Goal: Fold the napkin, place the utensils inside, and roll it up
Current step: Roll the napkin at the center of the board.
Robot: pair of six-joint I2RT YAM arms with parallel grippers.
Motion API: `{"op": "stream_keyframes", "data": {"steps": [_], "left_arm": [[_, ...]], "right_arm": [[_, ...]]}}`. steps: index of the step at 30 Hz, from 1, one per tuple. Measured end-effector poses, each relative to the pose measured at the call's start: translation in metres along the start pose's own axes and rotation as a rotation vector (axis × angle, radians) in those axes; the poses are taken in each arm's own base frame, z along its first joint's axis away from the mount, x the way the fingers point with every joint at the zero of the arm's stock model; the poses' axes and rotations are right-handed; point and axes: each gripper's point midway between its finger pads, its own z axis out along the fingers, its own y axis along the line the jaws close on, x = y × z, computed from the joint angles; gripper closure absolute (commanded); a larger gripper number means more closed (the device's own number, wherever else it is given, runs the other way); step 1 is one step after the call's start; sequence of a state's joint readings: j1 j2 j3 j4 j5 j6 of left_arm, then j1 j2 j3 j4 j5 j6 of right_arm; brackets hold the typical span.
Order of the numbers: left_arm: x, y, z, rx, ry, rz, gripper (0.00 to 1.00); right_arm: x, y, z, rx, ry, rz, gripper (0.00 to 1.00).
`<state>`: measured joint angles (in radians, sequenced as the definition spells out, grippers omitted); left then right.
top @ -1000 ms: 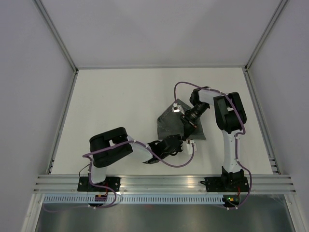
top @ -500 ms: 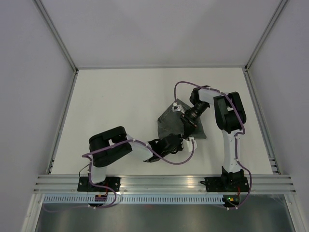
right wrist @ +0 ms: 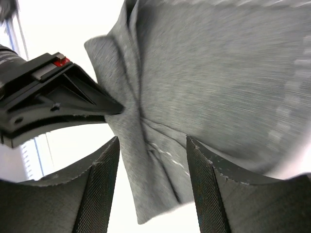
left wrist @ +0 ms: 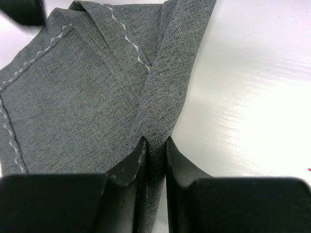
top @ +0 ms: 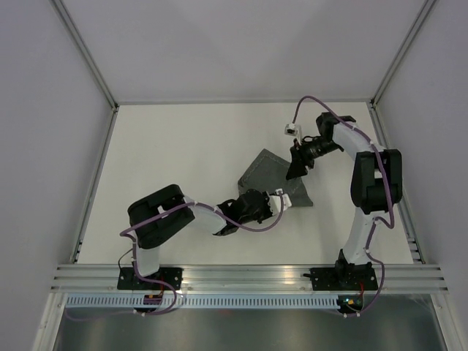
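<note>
Left wrist view: your left gripper (left wrist: 155,145) is pinched narrow on a raised fold of the napkin (left wrist: 73,97), lying right of centre on the table (top: 183,146). Your right gripper (right wrist: 151,145) hangs wide, holding nothing. If you pull leftward, that one-sided grip may drag the fold undone.

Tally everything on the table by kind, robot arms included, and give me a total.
napkin, dark grey: 1
robot arms: 2 (left arm, right arm)
utensils: 0 in view
Total: 3
</note>
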<state>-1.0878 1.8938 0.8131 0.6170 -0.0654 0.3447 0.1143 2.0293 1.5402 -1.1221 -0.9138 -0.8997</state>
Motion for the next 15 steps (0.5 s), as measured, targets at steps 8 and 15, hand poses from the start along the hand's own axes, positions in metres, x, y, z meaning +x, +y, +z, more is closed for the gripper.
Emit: {"op": "stream_keyframes", "data": {"steps": [8,15], "left_arm": [[0.001,0.003,-0.002,0.087,-0.055,-0.180,0.98],[0.002,0.005,-0.005,0.170,-0.070,-0.339,0.98]], "right_arm": [[0.001,0.013,-0.049,0.176,-0.174,-0.118,0.34],[0.029,0.044,-0.039,0.311,-0.206,-0.293,0.29]]}}
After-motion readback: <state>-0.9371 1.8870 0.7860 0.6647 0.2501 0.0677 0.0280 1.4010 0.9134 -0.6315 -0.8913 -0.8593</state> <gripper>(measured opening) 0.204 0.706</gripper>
